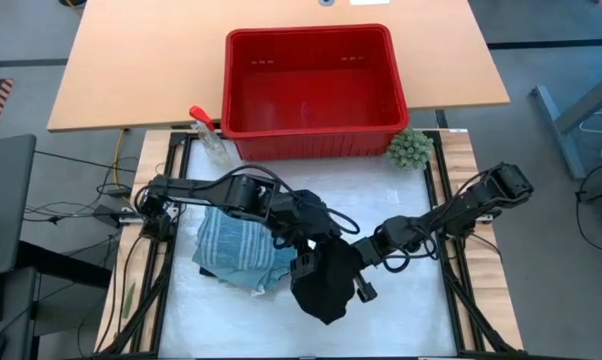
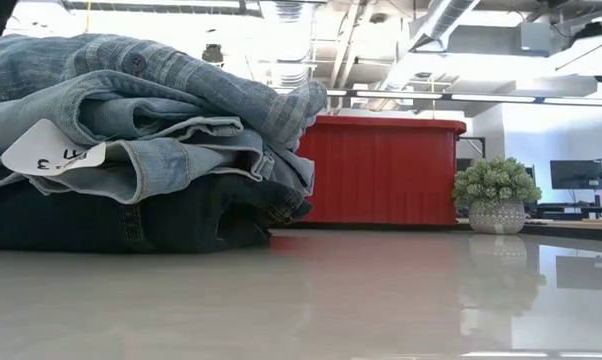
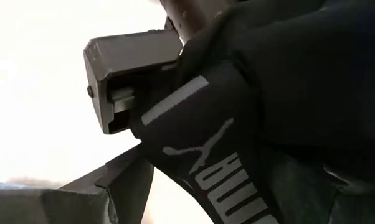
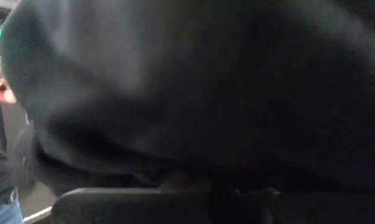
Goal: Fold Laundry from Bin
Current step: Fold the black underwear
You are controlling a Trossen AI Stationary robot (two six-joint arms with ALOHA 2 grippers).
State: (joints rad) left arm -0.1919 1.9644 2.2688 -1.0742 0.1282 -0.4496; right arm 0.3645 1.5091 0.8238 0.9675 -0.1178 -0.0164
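Observation:
The bin is a red tub standing at the far middle of the table. Its inside shows only bare red floor. Folded laundry lies stacked left of centre: a striped shirt on jeans, on a dark navy piece flat on the table. A small black piece with a printed waistband hangs between the arms. My right gripper is shut on it. My left gripper stands open at its left side; one finger shows beside the cloth. My right gripper pinches the black piece's waistband between its two fingers, coming from the table's right and pointing slightly upward. The cloth drapes over and below the fingers, slack, and the low view shows none of it on the table. My left gripper is open close against the black piece; I cannot tell whether its fingers touch the cloth.
A clear spray bottle with a red trigger stands at the bin's left near corner. A small green fuzzy ball in a pot is at its right near corner. White table surface lies bare on the near right.

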